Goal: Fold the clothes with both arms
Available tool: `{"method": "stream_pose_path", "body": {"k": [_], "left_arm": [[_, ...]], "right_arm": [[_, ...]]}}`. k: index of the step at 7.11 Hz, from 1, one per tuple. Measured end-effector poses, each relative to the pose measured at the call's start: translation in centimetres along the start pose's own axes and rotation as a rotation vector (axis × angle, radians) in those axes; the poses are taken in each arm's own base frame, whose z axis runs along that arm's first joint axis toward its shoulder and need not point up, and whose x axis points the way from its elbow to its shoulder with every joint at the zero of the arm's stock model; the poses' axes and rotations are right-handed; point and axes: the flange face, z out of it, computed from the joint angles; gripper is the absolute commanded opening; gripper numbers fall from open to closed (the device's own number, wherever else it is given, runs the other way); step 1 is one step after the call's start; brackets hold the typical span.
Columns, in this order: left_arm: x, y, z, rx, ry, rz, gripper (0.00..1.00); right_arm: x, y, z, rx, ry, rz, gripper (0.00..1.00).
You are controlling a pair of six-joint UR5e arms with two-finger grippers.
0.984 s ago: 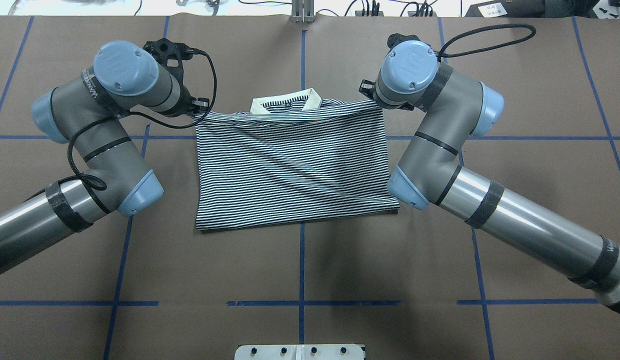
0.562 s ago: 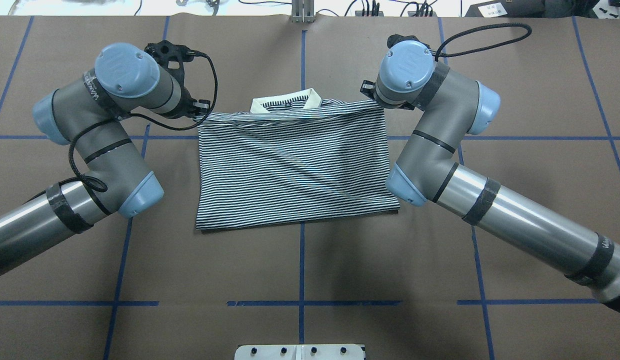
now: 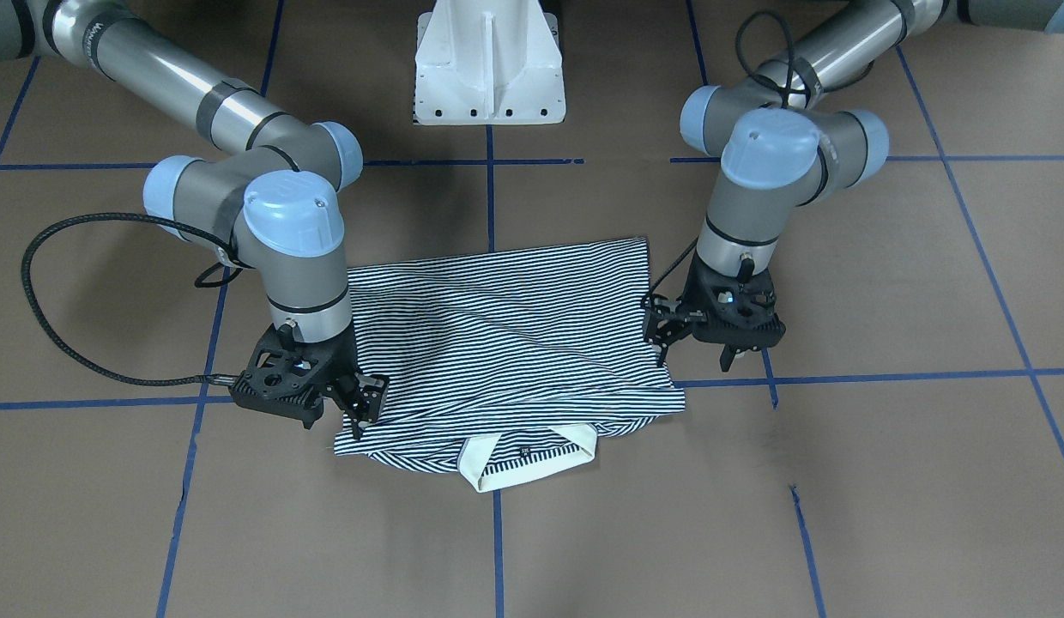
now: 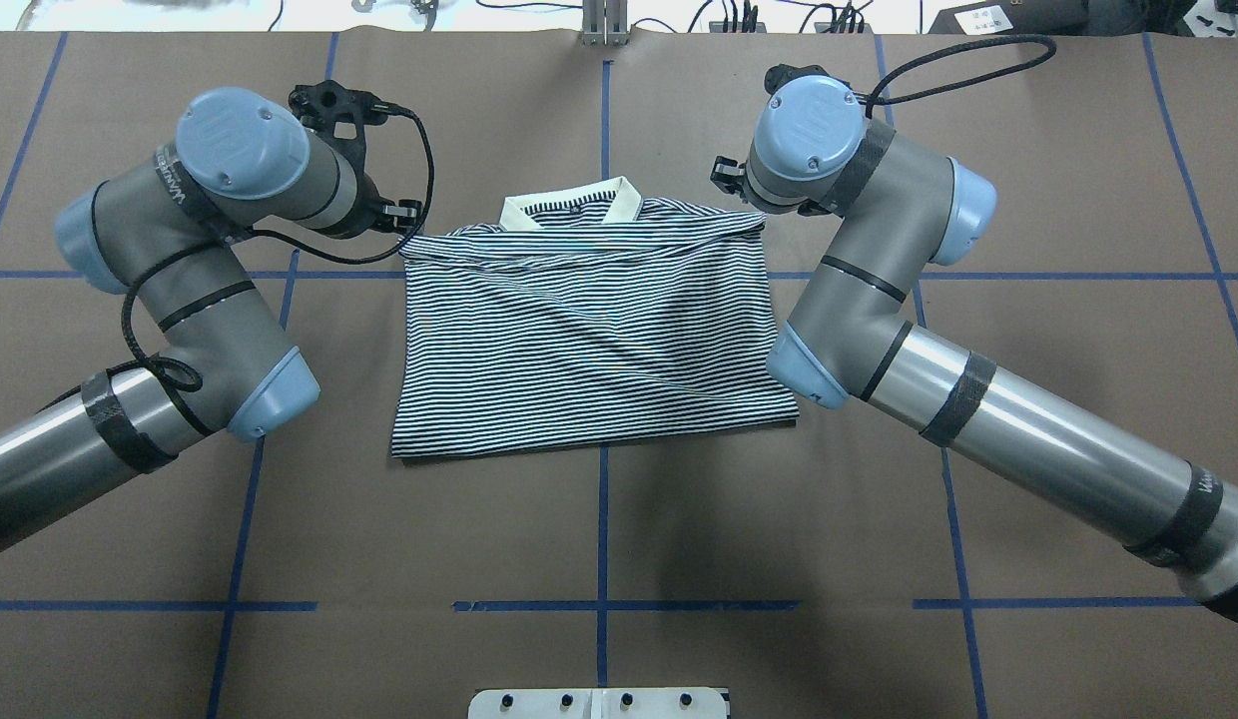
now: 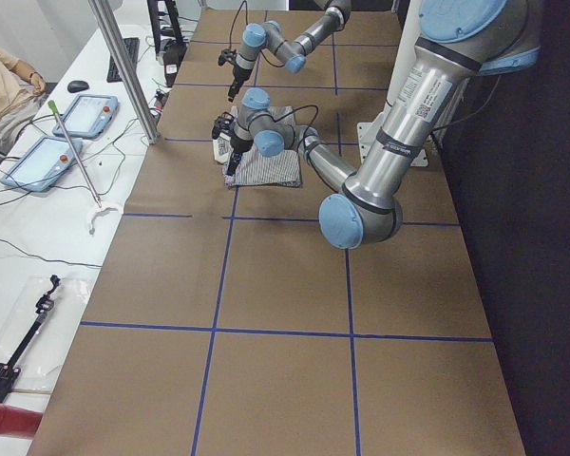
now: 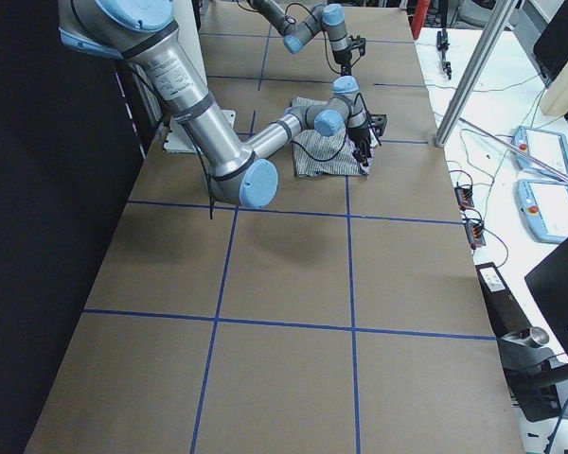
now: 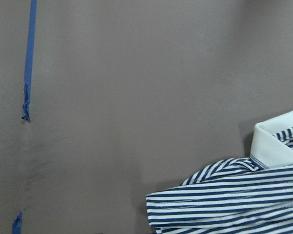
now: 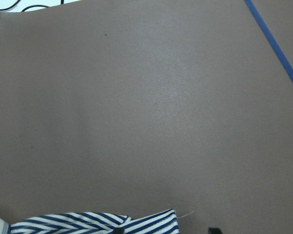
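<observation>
The striped polo shirt (image 4: 589,340) lies folded in half on the brown table, with its cream collar (image 4: 569,205) at the far edge. In the front-facing view the shirt (image 3: 498,343) looks slack and wrinkled. My left gripper (image 3: 695,354) hovers open just off the shirt's side edge and holds nothing. My right gripper (image 3: 339,416) stands open over the opposite far corner, which rests loose on the table. From overhead, the left gripper (image 4: 394,215) and right gripper (image 4: 727,178) flank the collar edge. The left wrist view shows a free corner of the shirt (image 7: 234,204) and the collar.
The white pedestal base (image 3: 489,69) stands at the robot's side of the table. Blue tape lines (image 4: 603,519) grid the brown surface. Beyond the far edge are a metal post (image 5: 123,66), tablets (image 5: 43,161) and cables.
Both grippers have let go of the shirt's far corners. The edge that was stretched taut between them now lies slack on the table, and both grippers have drawn slightly away.
</observation>
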Motion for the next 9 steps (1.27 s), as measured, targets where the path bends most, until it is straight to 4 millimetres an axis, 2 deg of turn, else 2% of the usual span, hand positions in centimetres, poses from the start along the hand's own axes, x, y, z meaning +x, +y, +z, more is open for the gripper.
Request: {"method": "stream_pose_path", "body": {"k": [1, 2, 3, 4, 5, 6, 9], "left_arm": [[0.6, 3.3, -1.3, -0.013, 0.036, 0.017, 1.0], [1.6, 7.0, -2.4, -0.04, 0.071, 0.004, 0.73], [2.7, 10.9, -2.6, -0.074, 0.091, -0.054, 0.55], [3.8, 14.2, -2.0, -0.095, 0.092, -0.12, 0.54], [4.7, 16.6, -1.2, -0.108, 0.085, -0.17, 0.54], [5.1, 18.0, -0.6, -0.116, 0.079, -0.194, 0.54], [5.1, 19.0, 0.1, -0.126, 0.061, -0.206, 0.55]], "right_arm": [[1.6, 0.1, -1.1, -0.025, -0.027, -0.037, 1.0], [3.1, 0.5, -2.3, -0.035, -0.047, -0.054, 1.0], [4.1, 0.8, -2.9, -0.038, -0.057, -0.061, 1.0], [4.5, 1.0, -3.1, -0.039, -0.06, -0.062, 1.0], [4.7, 1.0, -3.2, -0.039, -0.061, -0.063, 1.0], [4.7, 1.0, -3.3, -0.039, -0.062, -0.063, 1.0], [4.7, 1.0, -3.4, -0.038, -0.064, -0.063, 1.0]]}}
